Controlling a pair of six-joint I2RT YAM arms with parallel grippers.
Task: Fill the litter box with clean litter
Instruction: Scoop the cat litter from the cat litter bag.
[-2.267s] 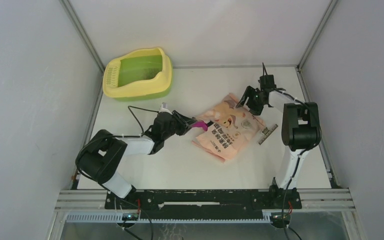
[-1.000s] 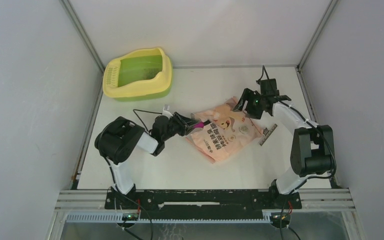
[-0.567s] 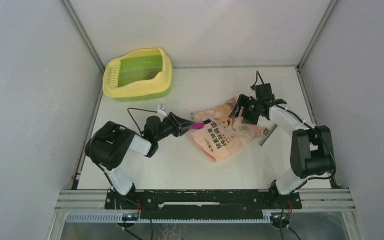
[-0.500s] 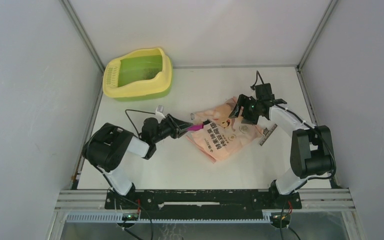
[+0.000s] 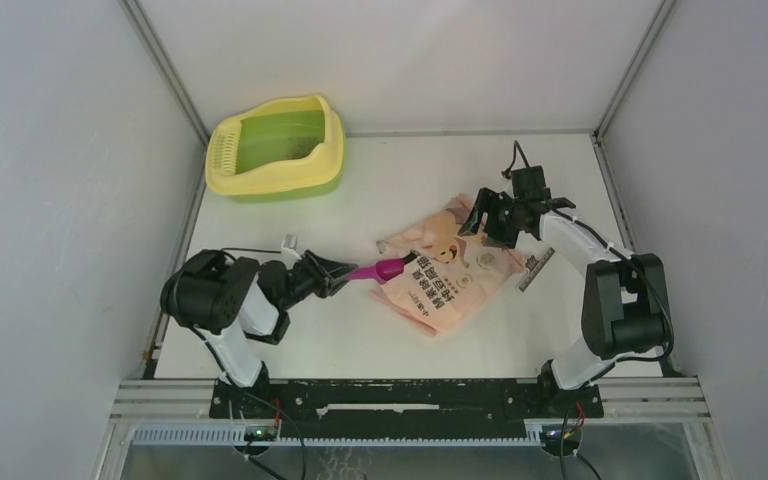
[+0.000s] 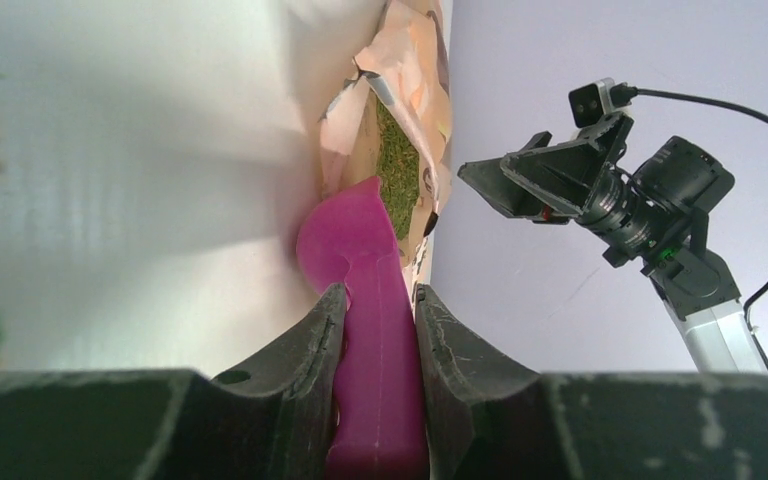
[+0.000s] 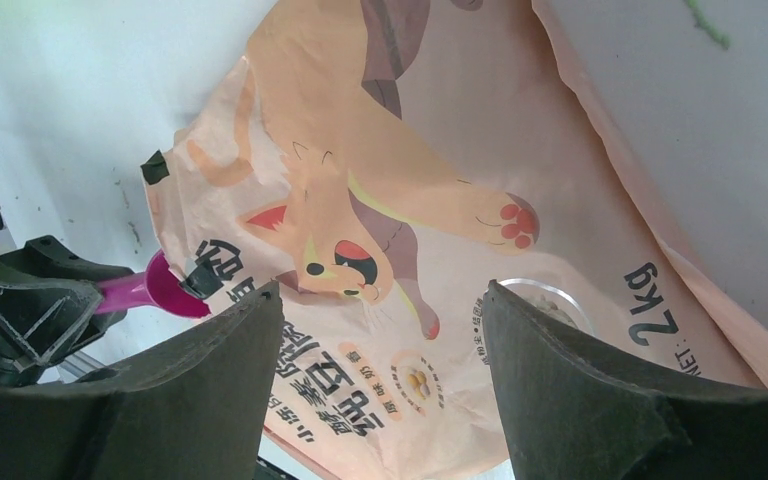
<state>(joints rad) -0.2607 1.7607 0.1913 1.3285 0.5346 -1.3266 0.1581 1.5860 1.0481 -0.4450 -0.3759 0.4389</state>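
Here, the left pincer (image 6: 380,300) pinches the flat handle of a smooth magenta plastic scoop (image 6: 360,250). The scoop's rounded end lies at the crumpled open mouth of a glossy pink-orange printed bag (image 5: 455,265), where greenish granular clean litter (image 6: 396,165) shows inside. The right pincer (image 7: 380,292) stands spread above the bag. The litter box (image 5: 332,140), yellow-rimmed, green-basined, with a slotted grille, sits at the desk's (image 5: 360,330) far-left corner.

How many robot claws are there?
2. The left claw grips the pink scoop by its handle, at the bag's open end. The right claw stands open over the bag's far side. None seem hidden.
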